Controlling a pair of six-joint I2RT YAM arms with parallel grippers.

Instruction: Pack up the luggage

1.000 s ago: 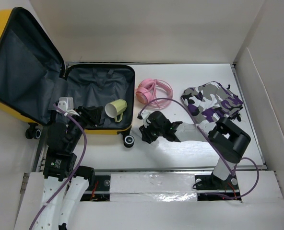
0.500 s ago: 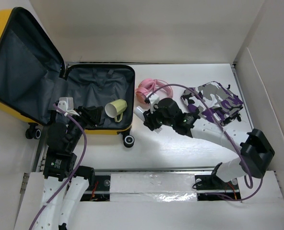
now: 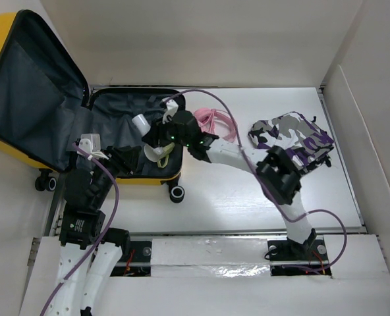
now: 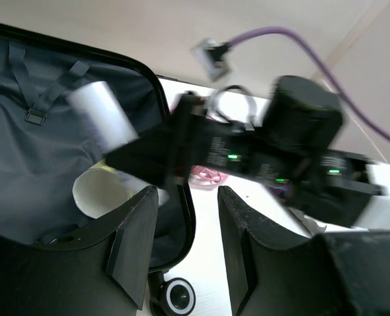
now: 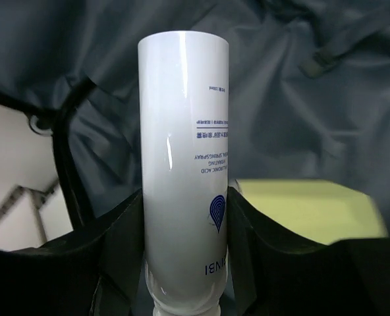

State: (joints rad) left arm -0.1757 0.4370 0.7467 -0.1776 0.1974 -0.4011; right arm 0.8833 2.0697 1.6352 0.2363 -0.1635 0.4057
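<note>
Your right gripper (image 3: 154,133) is clamped on a white tube (image 3: 141,123), above the open suitcase (image 3: 112,113) at centre-left; your left gripper (image 4: 185,197), fingers apart, sits at its lower edge.

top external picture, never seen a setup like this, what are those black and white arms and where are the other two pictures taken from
Those are two robot arms bolted at the near edge of a white table, filmed from above. Each arm ends in a two-finger claw with a small camera on its wrist, and the other two pictures come from those wrist cameras. The right claw grips a white tube over the open yellow suitcase, where a pale green cup already lies. The left claw is open and empty, near the suitcase's front edge. On the table to the right of the suitcase lie a pink coiled cord and a camouflage-print cloth.
</note>
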